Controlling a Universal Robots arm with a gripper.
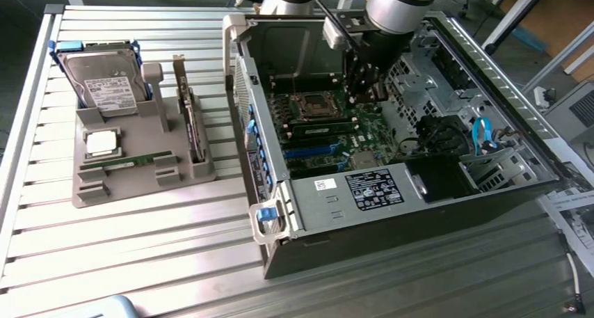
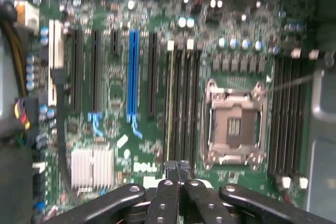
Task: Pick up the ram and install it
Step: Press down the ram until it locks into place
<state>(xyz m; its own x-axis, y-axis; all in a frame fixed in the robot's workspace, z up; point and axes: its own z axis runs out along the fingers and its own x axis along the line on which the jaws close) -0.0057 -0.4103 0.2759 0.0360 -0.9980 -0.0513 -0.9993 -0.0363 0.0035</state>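
The surface (image 1: 111, 248) is ribbed bare metal with a dull sheen. The holder tray (image 1: 139, 186) is matt grey plastic. The computer case (image 1: 307, 200) is brushed sheet steel. The motherboard (image 2: 121, 124) is green lacquered board; its heat sink (image 2: 92, 167) is finned bright metal. The pincer (image 2: 177, 169) is glossy black plastic.

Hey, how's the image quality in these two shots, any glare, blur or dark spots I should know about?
Exterior view: strong glare whitens the slatted table toward the view's left, while the open computer case interior sits in shadow. Wrist view: the motherboard looks soft and slightly blurred, fine print unreadable; the shut tool is dark in the foreground.
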